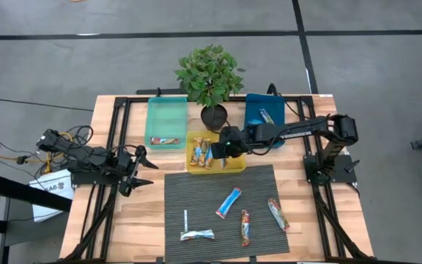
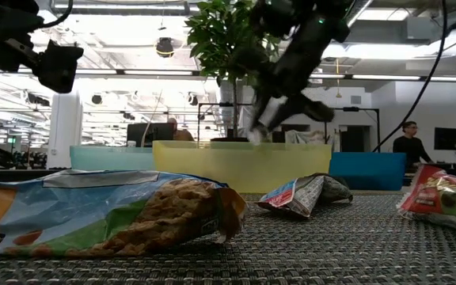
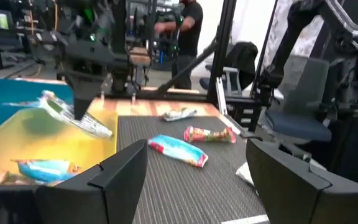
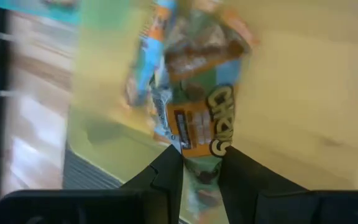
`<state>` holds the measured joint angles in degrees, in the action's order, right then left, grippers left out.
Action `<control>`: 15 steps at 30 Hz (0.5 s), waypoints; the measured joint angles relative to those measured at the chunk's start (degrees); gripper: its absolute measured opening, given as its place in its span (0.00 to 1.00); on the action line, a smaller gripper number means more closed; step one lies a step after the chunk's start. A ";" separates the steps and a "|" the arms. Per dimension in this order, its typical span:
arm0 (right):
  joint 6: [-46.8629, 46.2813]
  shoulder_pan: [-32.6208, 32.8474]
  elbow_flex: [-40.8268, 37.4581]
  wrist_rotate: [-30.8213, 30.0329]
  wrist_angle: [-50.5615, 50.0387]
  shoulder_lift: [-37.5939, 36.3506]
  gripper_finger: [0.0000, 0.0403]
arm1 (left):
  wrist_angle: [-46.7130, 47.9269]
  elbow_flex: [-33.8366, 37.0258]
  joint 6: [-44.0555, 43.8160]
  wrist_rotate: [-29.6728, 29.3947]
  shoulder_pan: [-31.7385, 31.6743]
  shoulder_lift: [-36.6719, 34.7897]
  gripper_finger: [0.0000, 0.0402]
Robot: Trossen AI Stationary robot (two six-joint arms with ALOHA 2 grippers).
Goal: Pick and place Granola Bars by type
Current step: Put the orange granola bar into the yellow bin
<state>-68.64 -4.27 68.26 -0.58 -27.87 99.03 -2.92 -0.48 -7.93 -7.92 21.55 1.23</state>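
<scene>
Bright overhead lighting; right wrist view motion-blurred, soft shadows

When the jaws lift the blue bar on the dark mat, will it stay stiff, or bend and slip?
The blue bar is flat and thin, so probably light. Its shiny wrapper looks slippery. The bar in the right gripper hangs straight, so it likely stays fairly stiff.

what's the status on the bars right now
Right gripper over yellow bin, shut on a green-orange bar. Left gripper open, idle at table's left. Four bars left on mat. Nothing in the way.
</scene>
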 joint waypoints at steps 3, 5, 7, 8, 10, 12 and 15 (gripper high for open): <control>-0.46 -0.02 0.06 0.91 1.32 1.75 0.20 | -0.03 -0.01 0.03 -0.01 -0.01 0.83 0.66; -0.41 -0.12 -0.29 1.34 -0.92 1.82 0.20 | -0.20 -0.01 0.05 -0.13 -0.01 1.03 0.66; -0.42 -0.11 0.19 1.34 1.63 2.84 0.20 | -0.04 -0.03 0.03 -0.08 0.00 1.48 0.66; -0.39 -0.16 0.13 1.44 1.57 3.12 0.20 | -0.02 -0.03 0.03 -0.03 -0.01 1.51 0.66; -0.40 -0.39 -0.25 2.12 0.40 3.34 0.20 | -0.09 -0.03 0.03 -0.05 -0.01 2.06 0.66; -0.38 -0.42 -0.04 2.15 1.75 3.57 0.20 | 0.04 -0.03 0.03 0.04 -0.01 2.21 0.66; -0.40 -0.46 -0.04 2.14 1.70 3.55 0.22 | 0.01 -0.03 0.03 0.02 -0.01 2.27 0.66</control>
<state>-69.04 -4.73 68.23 1.56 -26.17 102.59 -2.90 -0.51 -7.90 -7.89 21.54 3.50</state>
